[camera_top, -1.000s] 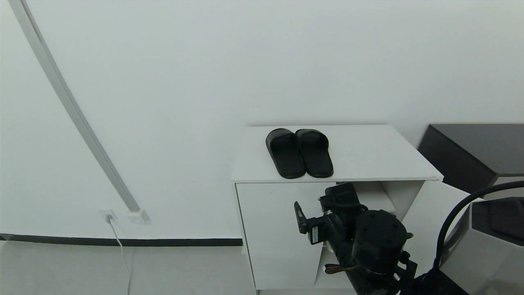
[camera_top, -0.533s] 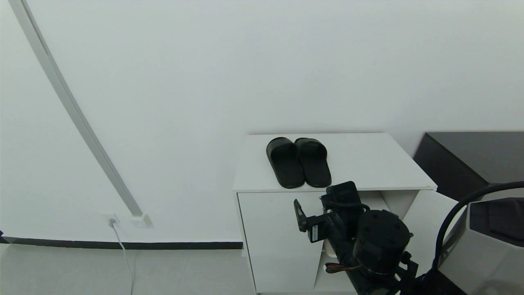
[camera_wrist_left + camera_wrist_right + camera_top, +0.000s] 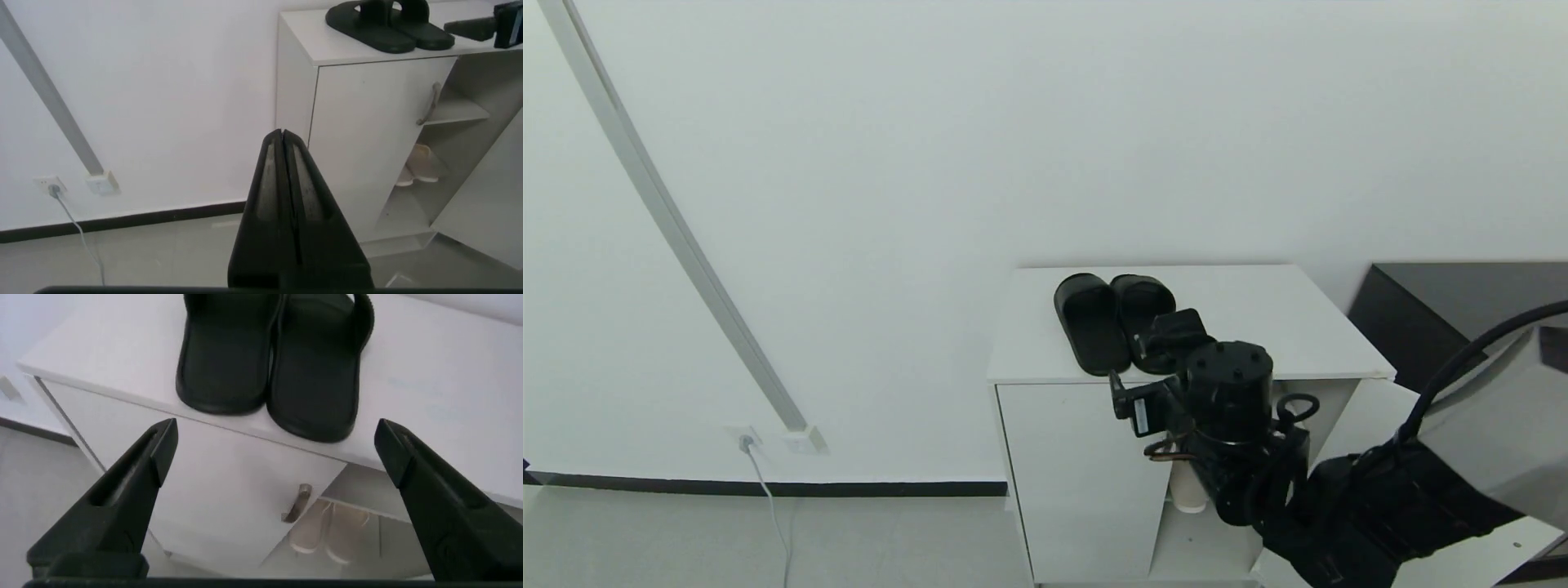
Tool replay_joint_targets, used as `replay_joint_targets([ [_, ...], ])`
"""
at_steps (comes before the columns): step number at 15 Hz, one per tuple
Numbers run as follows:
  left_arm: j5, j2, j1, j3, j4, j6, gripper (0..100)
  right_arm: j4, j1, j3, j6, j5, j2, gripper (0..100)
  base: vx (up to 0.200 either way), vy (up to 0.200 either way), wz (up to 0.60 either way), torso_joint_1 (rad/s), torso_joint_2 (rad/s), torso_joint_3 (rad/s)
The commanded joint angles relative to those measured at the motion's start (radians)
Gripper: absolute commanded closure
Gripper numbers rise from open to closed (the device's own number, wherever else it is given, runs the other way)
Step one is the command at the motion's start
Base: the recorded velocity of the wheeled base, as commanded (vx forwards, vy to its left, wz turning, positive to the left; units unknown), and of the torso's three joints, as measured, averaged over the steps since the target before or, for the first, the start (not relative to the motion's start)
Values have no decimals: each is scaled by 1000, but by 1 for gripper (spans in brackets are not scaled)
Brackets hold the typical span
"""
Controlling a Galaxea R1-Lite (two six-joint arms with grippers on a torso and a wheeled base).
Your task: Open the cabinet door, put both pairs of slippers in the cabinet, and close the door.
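My left gripper is hanging well back from the cabinet, fingers pressed together. I am holding the right gripper spread wide at its front edge, just before the black slippers lying on top. The pale pair is sitting inside on a shelf.

Black slippers, beige slippers, white cabinet
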Motion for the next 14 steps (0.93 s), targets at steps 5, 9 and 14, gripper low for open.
replay_joint_targets([
  [5, 0, 1, 1, 0, 0, -5, 100, 413, 9, -295, 160, 3, -76, 0, 0, 0, 0, 0, 0, 0],
  [9, 0, 1, 1, 0, 0, -2, 100, 452, 7, -305, 182, 5, -62, 0, 100, 0, 0, 1, 0, 0],
  [14, 0, 1, 1, 0, 0, -4, 100, 449, 5, -292, 197, 32, -33, 0, 200, 0, 0, 1, -3, 4],
])
